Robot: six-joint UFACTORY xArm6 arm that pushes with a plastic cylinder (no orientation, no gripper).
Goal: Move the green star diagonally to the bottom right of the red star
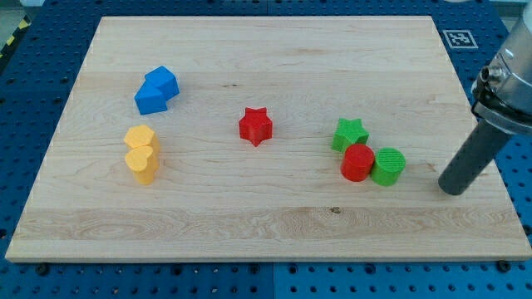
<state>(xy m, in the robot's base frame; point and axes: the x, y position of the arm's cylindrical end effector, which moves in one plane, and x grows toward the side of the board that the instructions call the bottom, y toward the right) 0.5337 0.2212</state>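
Note:
The green star [350, 133] lies right of centre on the wooden board [274, 224]. It touches a red cylinder [357, 162] just below it. The red star [255, 126] lies near the board's middle, to the left of the green star and apart from it. My tip [452, 188] rests on the board near the right edge, to the right of and a little below the green star, with a green cylinder [387, 166] between them.
A blue block [156, 90] lies at the upper left. Two yellow blocks [142, 154] sit together below it. The green cylinder touches the red cylinder's right side. The board lies on a blue pegboard table.

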